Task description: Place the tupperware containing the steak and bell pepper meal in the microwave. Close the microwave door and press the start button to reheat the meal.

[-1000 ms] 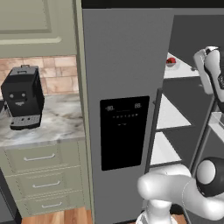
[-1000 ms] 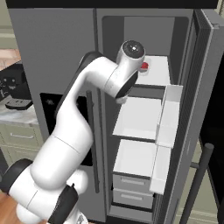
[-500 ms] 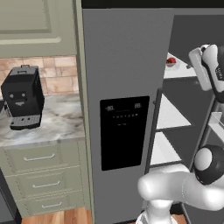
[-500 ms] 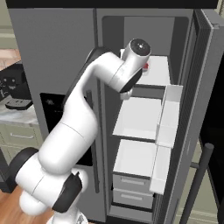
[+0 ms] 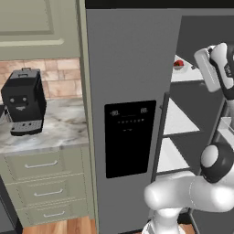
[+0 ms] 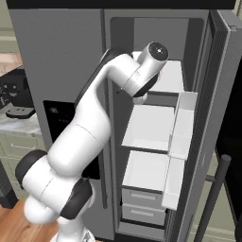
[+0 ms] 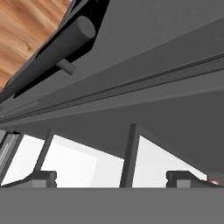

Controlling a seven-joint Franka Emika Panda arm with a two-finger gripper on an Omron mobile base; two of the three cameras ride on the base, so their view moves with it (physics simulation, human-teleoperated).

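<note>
The tupperware (image 5: pixel 179 64) is a small tub with red food showing, and it sits on the top white shelf inside the open grey fridge (image 5: pixel 128 68). In the left base view my white hand (image 5: pixel 208 68) hovers just right of it at shelf height. My gripper (image 7: pixel 113 178) is open with nothing between its dark fingertips (image 7: pixel 43 177). It looks along the fridge's white shelves, and a small reddish spot (image 7: pixel 214 181) shows beside the right tip. My arm (image 6: pixel 142 75) reaches into the top of the fridge. The microwave and its door are out of view.
The right fridge door (image 6: pixel 212 118) stands open with white bins (image 6: pixel 182 125) on its inside. Its bar handle (image 7: pixel 57 48) crosses the hand view over wood floor. A black coffee machine (image 5: pixel 23 107) stands on the marble counter (image 5: pixel 59 132) at the left, above cream drawers.
The arm has reached a little further into the fridge's top shelf, and the hand has shifted slightly toward the tub. The gripper has stayed open.
</note>
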